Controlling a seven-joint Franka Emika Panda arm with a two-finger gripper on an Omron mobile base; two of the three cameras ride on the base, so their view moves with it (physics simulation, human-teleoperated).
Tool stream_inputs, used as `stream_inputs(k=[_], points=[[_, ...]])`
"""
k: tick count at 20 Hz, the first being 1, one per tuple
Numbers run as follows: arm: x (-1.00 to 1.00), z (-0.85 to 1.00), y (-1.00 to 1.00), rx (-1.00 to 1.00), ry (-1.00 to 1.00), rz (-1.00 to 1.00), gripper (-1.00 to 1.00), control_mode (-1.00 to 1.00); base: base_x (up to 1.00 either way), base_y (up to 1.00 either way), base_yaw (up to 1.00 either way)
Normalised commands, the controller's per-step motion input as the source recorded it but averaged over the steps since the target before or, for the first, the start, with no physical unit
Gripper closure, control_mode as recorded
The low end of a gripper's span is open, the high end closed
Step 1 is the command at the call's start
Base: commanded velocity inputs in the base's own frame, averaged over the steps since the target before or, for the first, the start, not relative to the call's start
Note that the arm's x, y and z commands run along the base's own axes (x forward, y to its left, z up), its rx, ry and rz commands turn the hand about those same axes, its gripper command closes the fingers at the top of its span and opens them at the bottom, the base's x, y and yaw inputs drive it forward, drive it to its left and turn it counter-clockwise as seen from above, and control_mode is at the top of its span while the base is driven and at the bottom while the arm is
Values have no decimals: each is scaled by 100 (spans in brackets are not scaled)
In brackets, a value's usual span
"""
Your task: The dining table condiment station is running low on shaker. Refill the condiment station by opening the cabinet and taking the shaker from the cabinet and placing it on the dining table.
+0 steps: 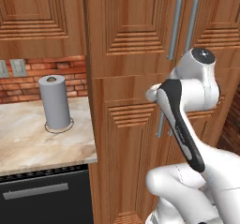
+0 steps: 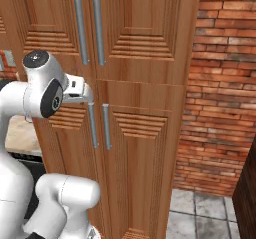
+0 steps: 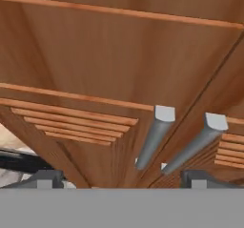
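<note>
The tool (image 3: 122, 177) stands spread wide and holds nothing, close against the front of the cabinet (image 2: 135, 58), whose doors are shut; the shaker cannot be seen. Just ahead of the tool are two short grey lower handles (image 3: 151, 137), either side of the seam between two louvered doors. Above it run two long upper handles (image 2: 89, 29), also side by side. To its left a counter (image 1: 28, 138) carries one paper towel roll (image 1: 55, 102); to its right is open tiled floor (image 2: 210, 213) before a brick wall (image 2: 225, 83).
</note>
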Motion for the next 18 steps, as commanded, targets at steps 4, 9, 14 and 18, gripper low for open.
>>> stream_inputs(k=[4,9,14,18], points=[[-56,42,-48,0,-43,0,-100,-100,0,0,0],[-25,65,-50,0,-38,0,-100,-100,0,0,0],[0,64,-32,2,-30,0,-100,-100,0,0,0],[10,37,-3,0,-19,-2,-100,-100,0,0,0]])
